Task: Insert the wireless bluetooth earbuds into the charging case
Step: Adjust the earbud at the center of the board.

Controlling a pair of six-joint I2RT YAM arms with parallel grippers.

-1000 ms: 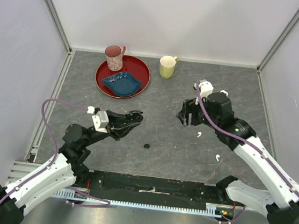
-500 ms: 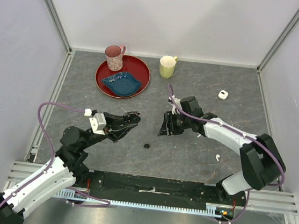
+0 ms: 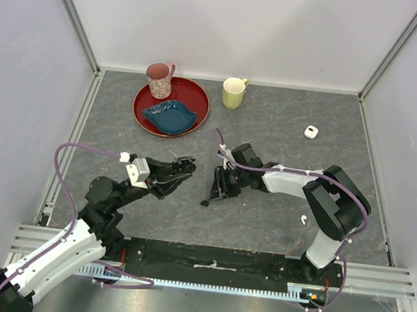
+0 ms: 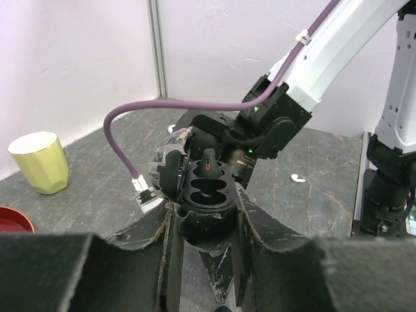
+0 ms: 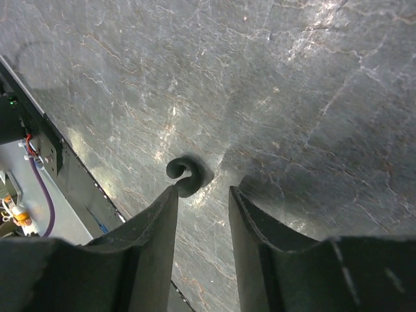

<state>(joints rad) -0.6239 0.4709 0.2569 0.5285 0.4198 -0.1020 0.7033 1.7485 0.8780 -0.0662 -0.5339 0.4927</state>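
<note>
Broadly, the grey worktop [image 3: 270, 144] carries everything, and both arms lean over its near half. The right arm [image 3: 288, 182] stretches across towards the left, so its pincer [image 3: 214, 194] sits low over the middle of the worktop. The wrist view shows its fingers [image 5: 156, 227] apart with bare stone between them and nothing gripped. The left arm [image 3: 71, 238] rises from the near left corner. Its pincer [image 3: 184, 167] is held above the surface with the tips apart, pointing at the right pincer from just beside it. The case, black with two round wells, is pinched in it.

At the far left lies a red tray [image 3: 199, 95] with a blue dish [image 3: 169, 115] in it and a pink mug [image 3: 159, 80] on its far rim. A yellow mug [image 3: 234, 93] stands on the worktop just right of the tray.

Another object [image 3: 311, 131], white with a dark centre, rests on the far right of the worktop, well apart from both pincers. One earbud [image 3: 304, 219] lies on the near right, beside the right arm's elbow and well apart from the case. A tiny black curled bit [image 3: 205, 202] lies on the stone at the tip of one right-pincer finger, outside the gap.
</note>
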